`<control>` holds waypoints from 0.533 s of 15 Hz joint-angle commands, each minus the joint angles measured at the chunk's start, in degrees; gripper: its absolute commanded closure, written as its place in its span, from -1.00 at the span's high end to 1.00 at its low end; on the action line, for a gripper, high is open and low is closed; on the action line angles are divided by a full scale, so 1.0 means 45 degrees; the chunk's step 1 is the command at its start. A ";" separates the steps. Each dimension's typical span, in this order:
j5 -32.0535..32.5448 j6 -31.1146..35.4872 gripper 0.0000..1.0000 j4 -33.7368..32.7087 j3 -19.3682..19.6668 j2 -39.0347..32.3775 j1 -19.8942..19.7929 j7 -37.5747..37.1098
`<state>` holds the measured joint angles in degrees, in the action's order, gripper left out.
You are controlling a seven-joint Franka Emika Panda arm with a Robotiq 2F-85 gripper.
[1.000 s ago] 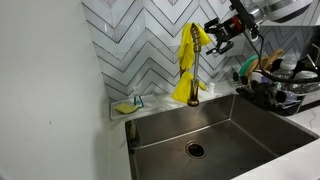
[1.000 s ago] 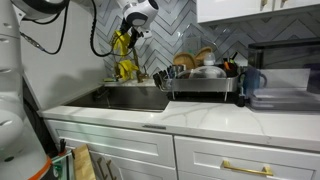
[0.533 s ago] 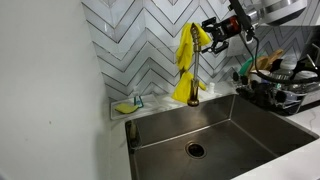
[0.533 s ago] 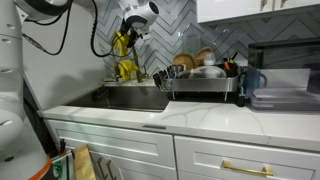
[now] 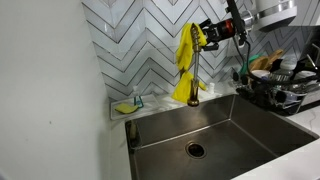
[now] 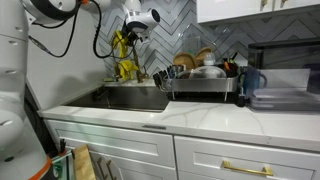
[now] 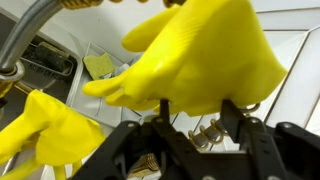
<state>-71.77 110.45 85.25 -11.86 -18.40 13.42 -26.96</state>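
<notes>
Yellow glove (image 5: 186,62) hangs draped over the faucet (image 5: 196,92). Tool (image 5: 205,36) brackets the glove's upper fold at the faucet top, jaws part-closed; a firm grip cannot be confirmed. Recommended: close squarely on rubber only, clear of the faucet.

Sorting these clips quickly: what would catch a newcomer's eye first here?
The bright yellow rubber gloves draped over the faucet at the back of the steel sink, against grey herringbone tiles. The gripper sits right at their top, and a loaded dish rack stands beside the sink.
</notes>
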 commanded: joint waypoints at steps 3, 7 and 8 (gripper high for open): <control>-0.0998 0.0031 -0.78 -0.0104 -0.0007 -0.0125 -0.0063 0.0345; -0.0663 0.0054 -1.00 0.0199 0.0250 0.0346 -0.0137 0.0044; -0.0536 0.0061 -1.00 0.0300 0.0327 0.0502 -0.0176 -0.0038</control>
<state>-74.99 110.47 84.77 -11.31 -18.46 13.03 -26.40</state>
